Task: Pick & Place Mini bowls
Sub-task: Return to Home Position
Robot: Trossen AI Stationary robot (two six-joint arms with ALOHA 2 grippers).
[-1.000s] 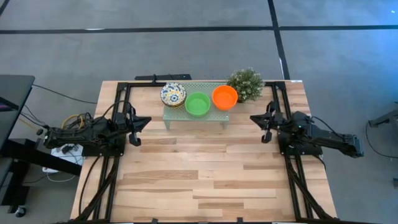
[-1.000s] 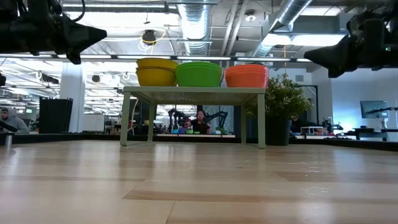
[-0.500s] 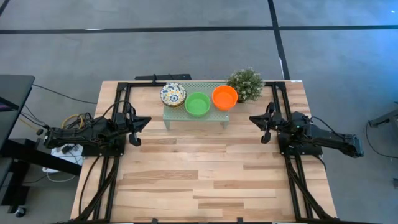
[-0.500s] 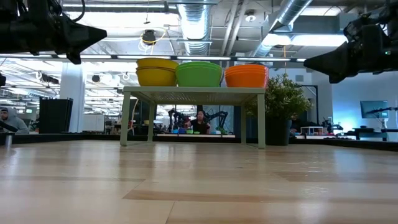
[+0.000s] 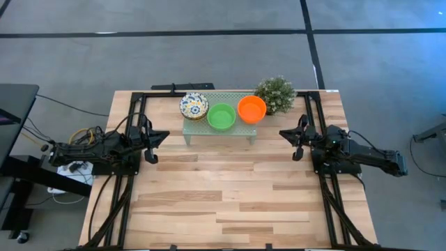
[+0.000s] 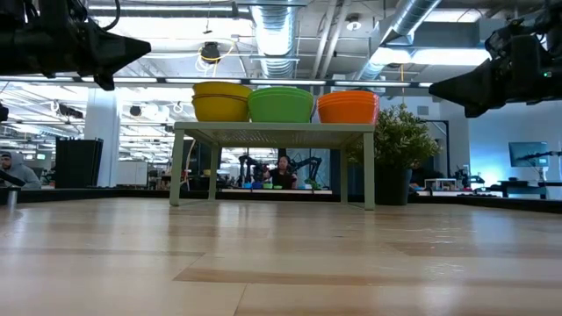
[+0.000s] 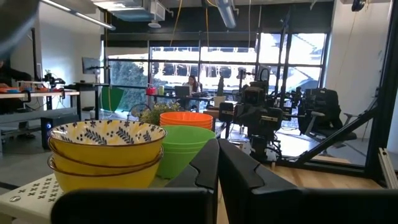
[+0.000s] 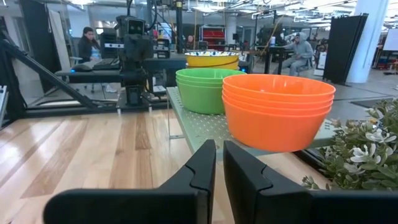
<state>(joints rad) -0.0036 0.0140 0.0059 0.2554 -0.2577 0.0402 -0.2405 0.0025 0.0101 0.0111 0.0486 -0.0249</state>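
Note:
The mini bowls stand in three stacks on a small pale-green stand (image 5: pixel 217 129) at the table's far middle. The stacks are white-and-blue patterned bowls with yellow outsides (image 5: pixel 194 106), green bowls (image 5: pixel 221 116) and orange bowls (image 5: pixel 251 109). My left gripper (image 5: pixel 164 137) hovers level to the left of the stand, shut (image 7: pixel 218 163) and holding nothing. My right gripper (image 5: pixel 281 132) hovers level to the right of the stand. A narrow slit shows between its fingertips (image 8: pixel 219 163), with nothing in it. Both grippers point toward the stand from well above the tabletop (image 6: pixel 145 48) (image 6: pixel 435 85).
A small potted plant (image 5: pixel 275 93) stands just right of the stand, close to the orange stack. Black frame rails (image 5: pixel 132 167) (image 5: pixel 327 188) run along both sides of the table. Bare wood (image 5: pixel 223 195) stretches from the stand to the near edge. People sit in the room beyond.

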